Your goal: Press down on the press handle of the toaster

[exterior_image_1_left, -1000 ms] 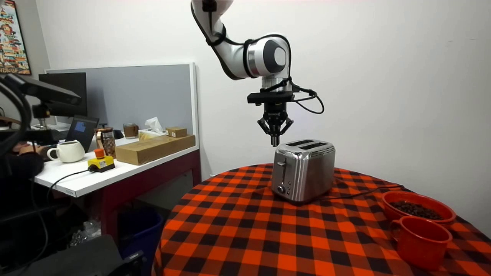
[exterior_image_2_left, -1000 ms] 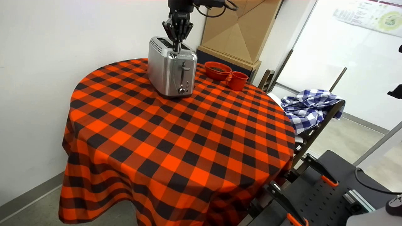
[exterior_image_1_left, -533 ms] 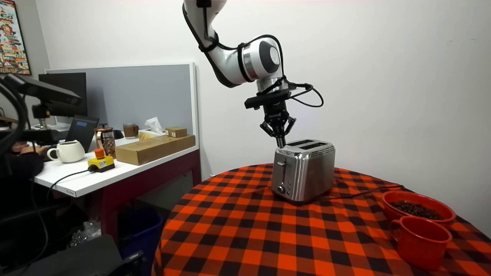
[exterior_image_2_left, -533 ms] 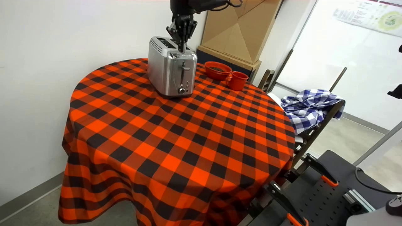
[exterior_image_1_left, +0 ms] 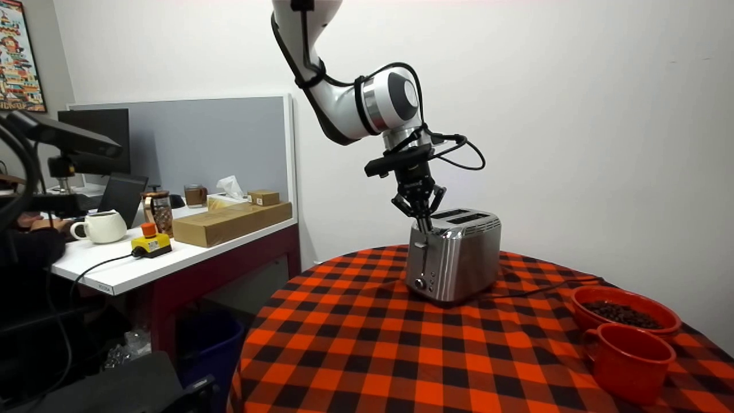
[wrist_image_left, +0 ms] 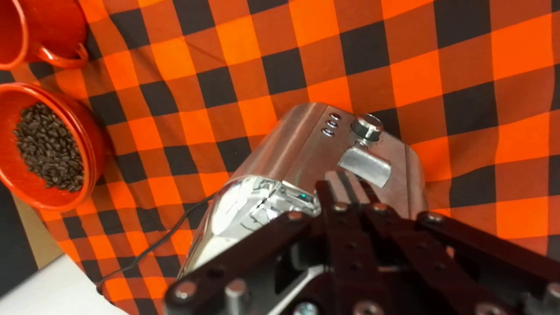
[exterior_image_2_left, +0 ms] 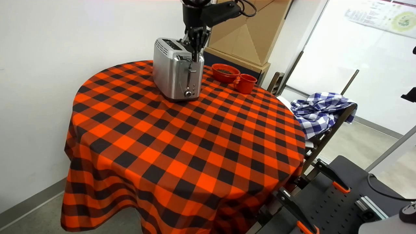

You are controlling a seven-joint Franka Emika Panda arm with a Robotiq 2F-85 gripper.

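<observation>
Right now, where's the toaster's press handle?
In the wrist view, the press handle sits right of centre, between the knob above and the gripper below.

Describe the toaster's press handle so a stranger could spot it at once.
On the checked tablecloth stands a silver toaster. One narrow end carries an upright slot, and near its top sits the press handle. It is a flat, jutting tab, unlike the round knob below.

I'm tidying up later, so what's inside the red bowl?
Dark brown beans, probably coffee, lie in the red bowl, whose bare inner side shows next to them. The bottom under the beans is covered, so anything buried there cannot be seen.
</observation>
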